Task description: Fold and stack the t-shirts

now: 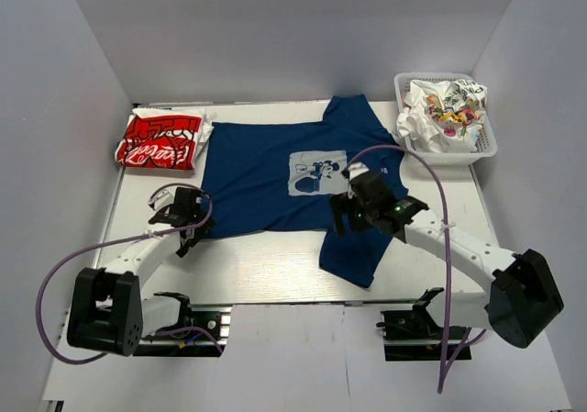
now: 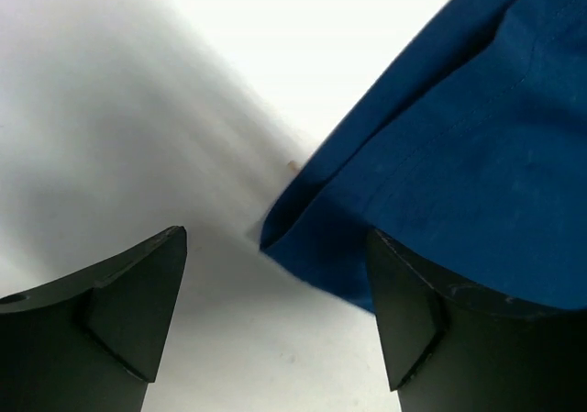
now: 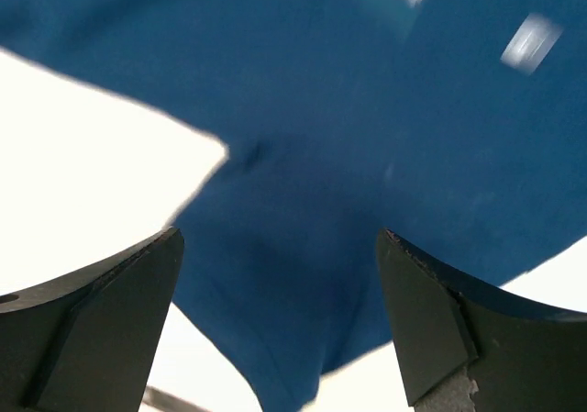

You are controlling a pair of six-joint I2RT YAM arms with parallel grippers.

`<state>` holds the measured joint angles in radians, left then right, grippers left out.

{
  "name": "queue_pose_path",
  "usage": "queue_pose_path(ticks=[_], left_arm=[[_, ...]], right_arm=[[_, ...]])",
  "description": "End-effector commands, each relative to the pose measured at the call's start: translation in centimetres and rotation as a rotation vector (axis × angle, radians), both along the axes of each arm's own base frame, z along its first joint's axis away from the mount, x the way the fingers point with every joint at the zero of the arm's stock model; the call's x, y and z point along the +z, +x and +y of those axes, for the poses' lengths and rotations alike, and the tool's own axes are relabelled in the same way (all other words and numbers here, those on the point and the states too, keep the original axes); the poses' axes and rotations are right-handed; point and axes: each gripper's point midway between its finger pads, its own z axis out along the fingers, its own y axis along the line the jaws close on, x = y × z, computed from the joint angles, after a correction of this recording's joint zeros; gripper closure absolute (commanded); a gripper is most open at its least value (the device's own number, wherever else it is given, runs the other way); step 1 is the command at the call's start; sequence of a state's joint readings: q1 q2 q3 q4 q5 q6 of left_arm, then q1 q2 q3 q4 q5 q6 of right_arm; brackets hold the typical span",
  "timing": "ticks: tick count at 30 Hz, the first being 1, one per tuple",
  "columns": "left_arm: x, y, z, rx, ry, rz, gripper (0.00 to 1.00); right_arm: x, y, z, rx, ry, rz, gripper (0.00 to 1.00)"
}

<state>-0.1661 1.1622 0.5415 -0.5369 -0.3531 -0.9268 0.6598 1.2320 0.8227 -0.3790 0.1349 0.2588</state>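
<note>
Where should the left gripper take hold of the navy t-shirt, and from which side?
Probably the near hem corner of the navy t-shirt, approached from its left edge by the left gripper. The shirt lies flat, and that corner sticks out onto bare table between the open fingers.

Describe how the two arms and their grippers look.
Both arms have white links and chunky black joints: left arm, right arm. A purple cable loops along each. The left gripper and right gripper are black with broad wedge-shaped fingers.

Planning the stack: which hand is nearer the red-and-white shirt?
Left. Left hand just short of the red-and-white shirt; right hand farther right, over the navy shirt.
</note>
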Motion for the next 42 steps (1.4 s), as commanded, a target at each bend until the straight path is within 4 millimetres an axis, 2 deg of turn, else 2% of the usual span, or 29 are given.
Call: queue_pose_path(ticks=[1,3,4,7,8,11,12,14,17,21,23,24,25,26,27,30,34,36,38,39,42], left_arm=[[-0.1,2.3,-0.9,-0.007,-0.042,-0.061,0.13],[-0.7,2.3,-0.9,-0.007,-0.039,-0.043,0.18],[-0.9,2.2,-0.6,0.001,-0.024,-0.033,0.22],[-0.9,2.6,-0.6,-0.008,-0.018,-0.027,0.62],[-0.9,2.6,-0.6,-0.008,-0.018,-0.027,0.98],[0.0,2.9,-0.7,-0.008,-0.020,-0.040,1.00],[0.9,3.3,-0.6,-0.004,-0.014,-0.065,1.00],[1.3,3.1,-0.5,-0.004,-0.015,-0.071,1.00],[2.5,3.5,-0.3,0.003,-0.010,-0.111,1.00],[2.6,3.5,-0.2,0.008,-0.004,-0.125,1.00],[2.7,3.5,0.4,0.027,0.014,-0.127,1.00],[2.9,3.6,0.6,0.031,0.022,-0.126,1.00],[3.0,3.8,0.7,0.037,0.032,-0.125,1.00],[2.9,3.5,1.0,0.042,0.043,-0.115,1.00],[2.9,3.5,1.0,0.042,0.043,-0.115,1.00],[3.3,3.5,1.3,0.052,0.045,-0.109,1.00],[4.1,3.3,2.5,0.091,0.077,-0.126,1.00],[4.1,3.3,2.5,0.092,0.077,-0.126,1.00],[3.8,3.5,1.7,0.072,0.024,-0.133,1.00],[4.0,4.1,0.5,0.041,-0.032,-0.154,1.00],[4.8,5.1,-0.6,0.002,-0.083,-0.203,1.00]], right_arm=[[-2.1,-2.9,-1.0,0.028,-0.127,0.056,0.10],[-3.1,-3.8,-1.7,0.041,-0.180,0.078,0.10],[-3.4,-4.7,-1.2,0.070,-0.178,0.091,0.10],[-4.1,-6.9,0.1,0.142,-0.147,0.154,0.10],[-4.4,-7.5,0.2,0.136,-0.143,0.183,0.10],[-6.0,-10.6,0.3,0.180,-0.189,0.282,0.10],[-6.8,-11.4,0.1,0.194,-0.215,0.312,0.10],[-7.3,-13.0,0.1,0.207,-0.241,0.349,0.10],[-8.6,-14.5,-0.4,0.217,-0.281,0.391,0.20],[-10.7,-15.0,-2.3,0.135,-0.392,0.426,0.23],[-11.2,-15.0,-3.1,0.101,-0.431,0.428,0.37],[-11.4,-15.0,-3.1,0.091,-0.440,0.431,0.49],[-11.4,-14.9,-3.5,0.053,-0.447,0.426,0.78],[-11.3,-15.1,-4.3,0.030,-0.479,0.430,0.95],[-10.8,-14.6,-4.7,0.002,-0.484,0.400,1.00],[-9.4,-15.0,-6.7,-0.071,-0.528,0.392,1.00],[-7.7,-15.6,-6.9,-0.113,-0.457,0.387,1.00],[-7.3,-15.5,-6.9,-0.123,-0.438,0.382,1.00],[-6.9,-15.2,-6.3,-0.092,-0.402,0.354,1.00],[-6.6,-14.7,-5.7,-0.083,-0.377,0.339,1.00],[-5.7,-13.4,-3.7,-0.026,-0.335,0.297,1.00]])
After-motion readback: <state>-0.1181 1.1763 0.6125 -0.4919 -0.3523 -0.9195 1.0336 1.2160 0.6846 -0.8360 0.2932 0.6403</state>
